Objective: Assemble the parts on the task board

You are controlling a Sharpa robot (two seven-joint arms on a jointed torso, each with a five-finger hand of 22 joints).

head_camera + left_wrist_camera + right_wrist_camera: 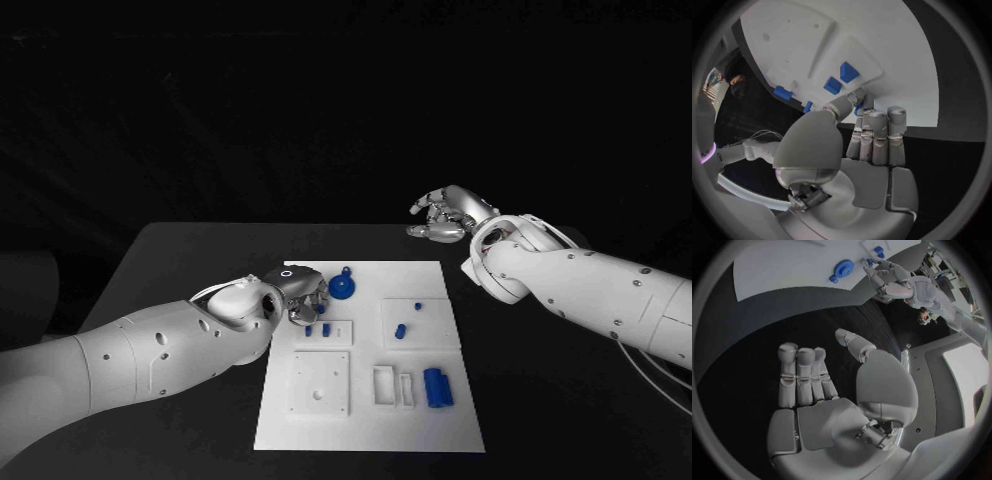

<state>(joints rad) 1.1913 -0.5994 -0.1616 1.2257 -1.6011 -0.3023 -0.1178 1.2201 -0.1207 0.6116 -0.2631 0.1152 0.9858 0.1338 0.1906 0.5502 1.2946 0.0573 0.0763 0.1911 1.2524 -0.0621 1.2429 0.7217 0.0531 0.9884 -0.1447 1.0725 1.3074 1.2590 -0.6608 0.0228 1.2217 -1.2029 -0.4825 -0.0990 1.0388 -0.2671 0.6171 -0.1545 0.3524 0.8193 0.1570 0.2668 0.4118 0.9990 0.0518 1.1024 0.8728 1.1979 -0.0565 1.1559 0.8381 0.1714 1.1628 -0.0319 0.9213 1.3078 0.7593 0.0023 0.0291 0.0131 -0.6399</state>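
Observation:
The white task board (361, 410) lies mid-table. My left hand (296, 292) hovers over its far left corner, right beside a round blue part (343, 287). In the left wrist view the left hand (870, 135) has straight fingers with the thumb tip brought close to them; a bit of blue (857, 109) shows between, and I cannot tell whether it is held. Small blue pegs (326, 329) stand near the fingertips. A blue cylinder (437, 388) lies at the near right. My right hand (450, 215) hangs empty beyond the far right corner, fingers apart (807, 382).
More small blue pieces (401, 331) sit mid-board. A square recessed panel (320, 382) and a slotted block (387, 386) occupy the near half. Black table (188, 260) surrounds the board. The right wrist view shows the round blue part (842, 268) and my left hand (892, 277).

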